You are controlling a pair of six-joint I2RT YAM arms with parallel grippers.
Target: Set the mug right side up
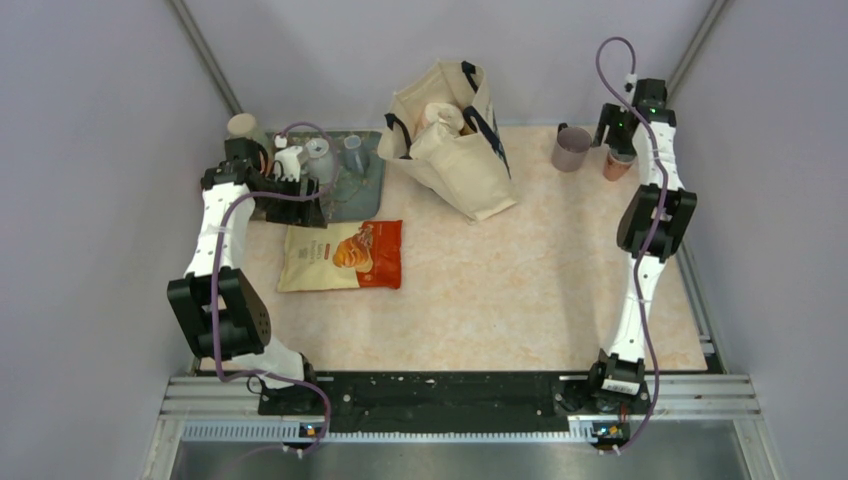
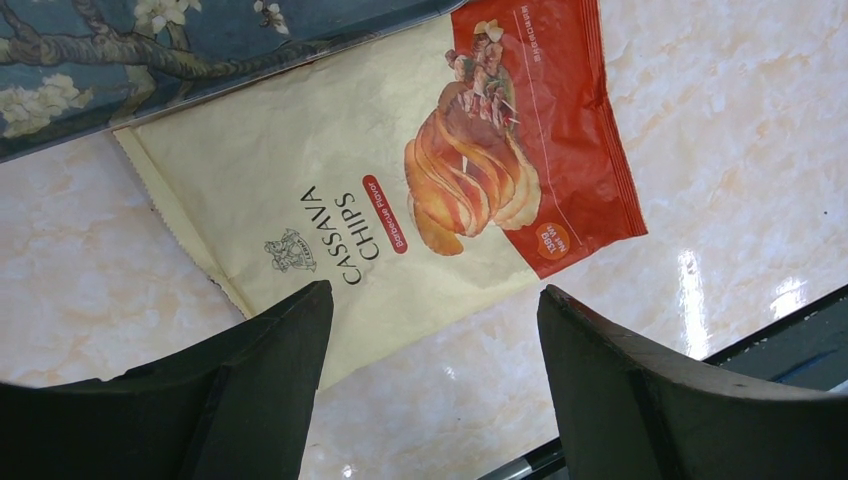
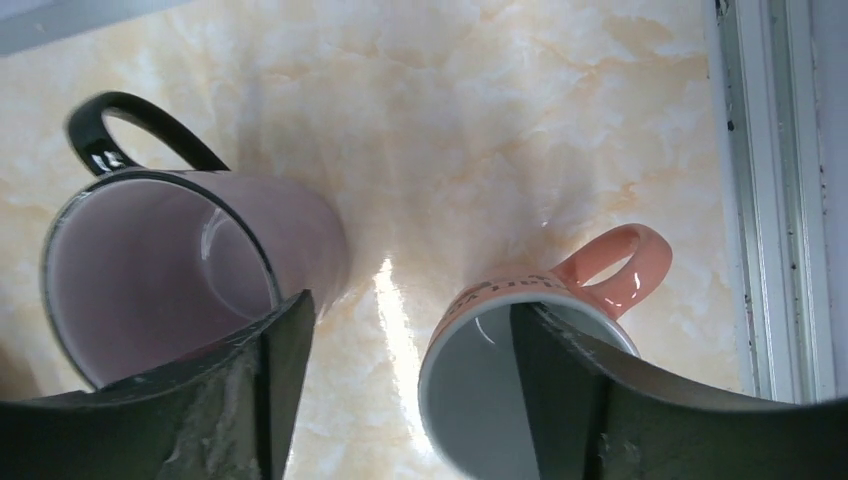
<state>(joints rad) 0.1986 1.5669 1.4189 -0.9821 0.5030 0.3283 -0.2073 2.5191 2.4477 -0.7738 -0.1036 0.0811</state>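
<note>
On your table (image 1: 520, 290), the cloth bag (image 1: 455, 160) at the far edge stood open, with pale bundled things in its mouth that were too small to name. The tray (image 1: 368, 195) toward the far left corner carried several clear cups (image 1: 322, 158).

Your pink mug (image 3: 478, 385) stood right side up in the far right corner. Its mouth faced up and its inside was white. The lettering on its outer wall was too skewed to read. Just beside it, not touching, stood a mauve mug (image 3: 160, 270) with a black handle, also mouth up.

Your right claw (image 3: 410, 305) hung over the pair, spread wide and gripping nothing. In its own camera one finger crossed the pink mug's mouth. From above, that claw hid only part of the pink mug's rim, and only the wrist camera showed both insides.

Your left claw (image 2: 435, 292) was wide too, holding nothing. It hung above a packet of chips (image 2: 400, 180) that lay just beside the tray.
</note>
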